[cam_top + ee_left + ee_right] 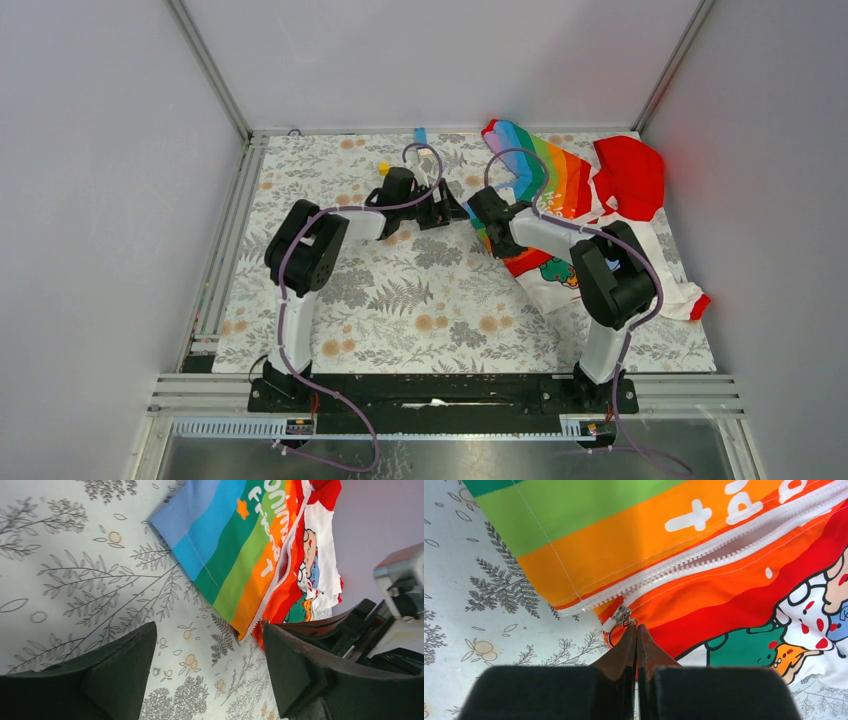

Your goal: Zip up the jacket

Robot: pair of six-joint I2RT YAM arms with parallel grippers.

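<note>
While the right gripper (637,629) clamps the zipper pull (624,616) at its tips, the unjoined zipper track (724,545) runs ahead-right across the jacket (589,540). The left gripper (209,628) gapes, empty.

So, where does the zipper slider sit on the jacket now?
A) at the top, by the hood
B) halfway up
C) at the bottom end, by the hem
C: in the right wrist view the slider sits at the hem end of the jacket, and the teeth stand apart beyond it.
</note>
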